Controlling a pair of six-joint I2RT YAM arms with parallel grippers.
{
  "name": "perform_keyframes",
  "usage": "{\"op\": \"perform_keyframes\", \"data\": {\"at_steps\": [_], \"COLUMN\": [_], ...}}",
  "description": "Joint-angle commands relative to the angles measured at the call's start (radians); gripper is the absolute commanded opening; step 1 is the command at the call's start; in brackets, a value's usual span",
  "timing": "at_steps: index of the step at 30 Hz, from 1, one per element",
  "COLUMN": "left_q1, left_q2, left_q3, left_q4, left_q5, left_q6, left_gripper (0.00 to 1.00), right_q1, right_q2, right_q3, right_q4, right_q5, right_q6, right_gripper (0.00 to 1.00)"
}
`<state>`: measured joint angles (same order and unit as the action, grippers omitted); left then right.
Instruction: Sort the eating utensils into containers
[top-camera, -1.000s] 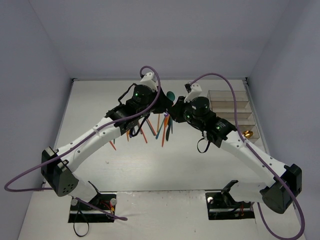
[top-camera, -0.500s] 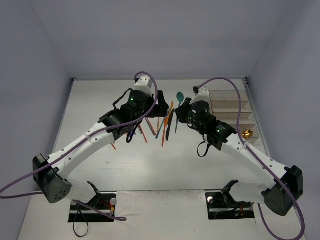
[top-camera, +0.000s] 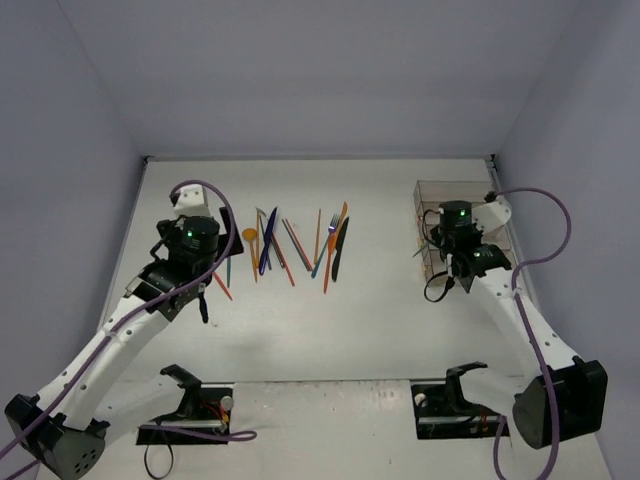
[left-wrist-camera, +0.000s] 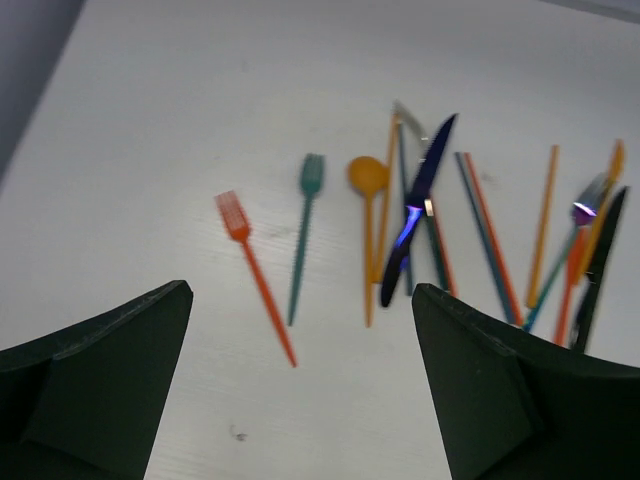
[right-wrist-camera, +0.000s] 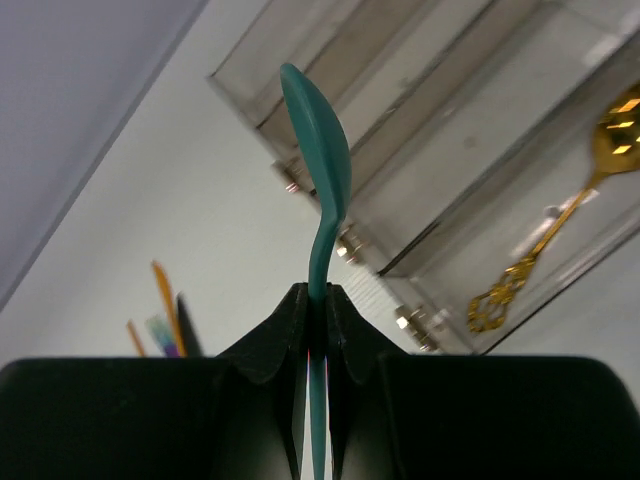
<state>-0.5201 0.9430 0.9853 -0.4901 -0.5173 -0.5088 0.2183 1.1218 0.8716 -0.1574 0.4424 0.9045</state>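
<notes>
Both arms have drawn apart from mid-worktop. Your right gripper now stands at the containers, clamped on the teal spoon, its long axis pointing bowl-first toward the bins; the gold spoon lies in one. Your left gripper gapes wide and empty beside the remaining utensils.

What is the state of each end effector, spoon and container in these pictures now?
left end effector, open, holding nothing
right end effector, shut on teal spoon
teal spoon, gripped by its handle
gold spoon, lying in a bin
bins, open-topped
loose utensils, lying on the table
</notes>
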Motion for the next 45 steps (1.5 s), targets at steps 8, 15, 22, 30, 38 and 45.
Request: {"op": "perform_keyframes", "data": {"at_steps": [8, 15, 22, 30, 38, 45], "left_q1": [0.097, 0.097, 0.098, 0.098, 0.098, 0.097], "left_q2": [-0.148, -0.126, -0.126, -0.124, -0.107, 0.042], "left_q3": [-0.167, -0.16, -0.16, -0.16, -0.152, -0.049], "left_q4": [0.021, 0.036, 0.039, 0.041, 0.031, 0.015], "left_q5": [-0.085, -0.071, -0.063, -0.063, -0.003, 0.112], "left_q6": [0.111, 0.114, 0.113, 0.116, 0.093, 0.05], "left_gripper": [0.94, 0.94, 0.94, 0.94, 0.94, 0.94], "right_q1": [-0.283, -0.323, -0.323, -0.323, -0.323, -0.32], "right_q2": [0.108, 0.228, 0.295, 0.282, 0.154, 0.038], "right_q3": [-0.045, -0.043, -0.076, -0.109, -0.071, 0.023], "right_q4": [-0.024, -0.023, -0.019, -0.021, -0.022, -0.022], "right_q5": [-0.014, -0.023, -0.011, -0.008, -0.021, -0.141], "right_q6": [0.199, 0.271, 0.388, 0.444, 0.324, 0.018], "right_gripper": [0.0, 0.0, 0.02, 0.27, 0.55, 0.8]}}
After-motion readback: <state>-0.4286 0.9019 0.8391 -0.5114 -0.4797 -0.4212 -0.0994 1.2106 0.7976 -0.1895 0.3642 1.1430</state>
